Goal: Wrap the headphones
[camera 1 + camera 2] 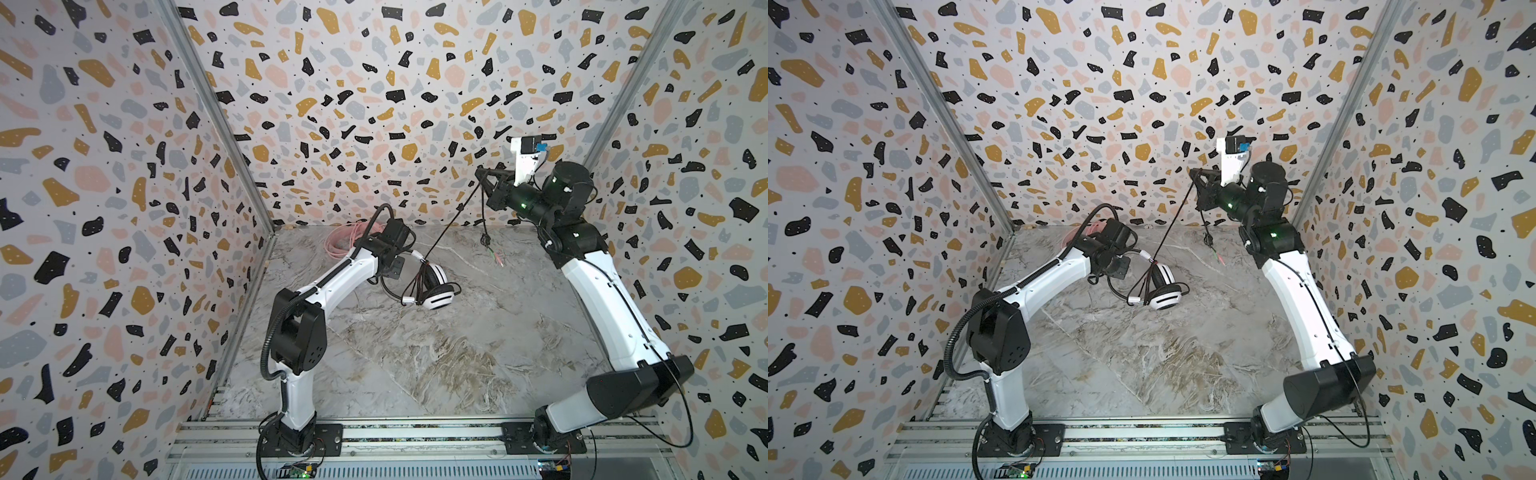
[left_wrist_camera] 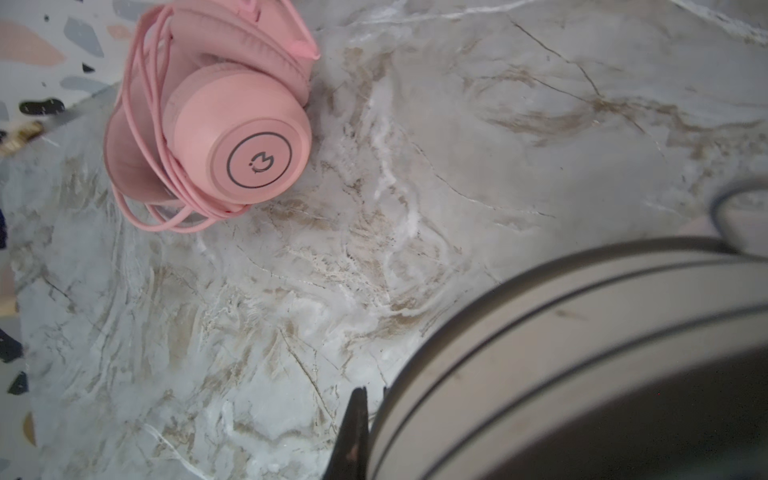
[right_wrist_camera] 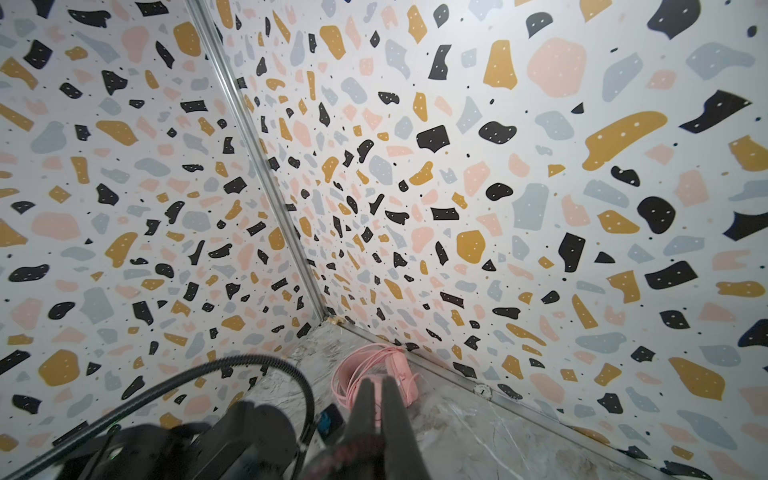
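Note:
The white headphones with black stripes (image 1: 434,286) (image 1: 1165,291) hang above the marble table in both top views. My left gripper (image 1: 409,255) (image 1: 1136,257) (image 2: 374,392) is shut on their headband (image 2: 540,353). Several turns of their black cord (image 1: 451,222) (image 1: 1173,224) loop round the headset. From there it runs taut, up and right, to my raised right gripper (image 1: 480,172) (image 1: 1194,172) (image 3: 378,384), which is shut on it. The cord's tail with its plugs (image 1: 496,259) dangles below that gripper. The pink headphones (image 1: 345,241) (image 2: 216,124) (image 3: 374,374) lie at the back left corner, their pink cord coiled round them.
Terrazzo-patterned walls (image 1: 374,104) close in the marble table (image 1: 436,353) on three sides. Both arm bases sit on the metal rail (image 1: 415,434) along the front edge. The pink headset lies just behind the left arm's wrist.

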{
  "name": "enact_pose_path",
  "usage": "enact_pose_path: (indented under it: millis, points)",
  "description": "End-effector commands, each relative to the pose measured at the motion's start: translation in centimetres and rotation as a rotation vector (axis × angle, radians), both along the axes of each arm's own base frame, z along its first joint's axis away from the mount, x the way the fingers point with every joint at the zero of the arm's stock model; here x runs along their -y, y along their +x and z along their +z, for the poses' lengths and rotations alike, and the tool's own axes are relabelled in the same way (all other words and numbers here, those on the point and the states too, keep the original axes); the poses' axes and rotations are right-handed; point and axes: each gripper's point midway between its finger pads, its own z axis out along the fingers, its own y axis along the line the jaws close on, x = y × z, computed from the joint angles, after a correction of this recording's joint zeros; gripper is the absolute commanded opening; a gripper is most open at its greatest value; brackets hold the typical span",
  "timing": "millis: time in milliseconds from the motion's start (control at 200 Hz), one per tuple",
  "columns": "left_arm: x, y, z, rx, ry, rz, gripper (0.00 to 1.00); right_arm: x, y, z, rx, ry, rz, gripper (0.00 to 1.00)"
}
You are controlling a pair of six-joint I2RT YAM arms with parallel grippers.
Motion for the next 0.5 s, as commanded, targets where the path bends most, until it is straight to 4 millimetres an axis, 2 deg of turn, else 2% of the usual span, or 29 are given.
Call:
enact_pose_path:
  millis: [0, 125, 245, 345, 496]
  points:
    - [-1.6, 2.0, 0.8, 0.023, -0.169, 0.133, 0.00, -0.3, -3.9, 2.9, 0.094, 0.077, 0.042, 0.00]
    - [-4.0, 3.7, 1.6, 0.073, -0.256, 0.247, 0.00, -1.7, -7.1, 1.1, 0.047, 0.111, 0.117, 0.00]
    - [-6.0, 5.1, 2.9, 0.161, -0.311, 0.341, 0.00, -4.3, -10.4, -1.4, -0.017, 0.120, 0.241, 0.00]
    - [-7.0, 6.2, 3.7, 0.205, -0.409, 0.396, 0.00, -5.8, -12.4, -4.0, -0.078, 0.096, 0.286, 0.00]
    - [-7.8, 7.6, 5.5, 0.286, -0.516, 0.458, 0.01, -7.0, -15.5, -6.9, -0.149, 0.117, 0.360, 0.00]
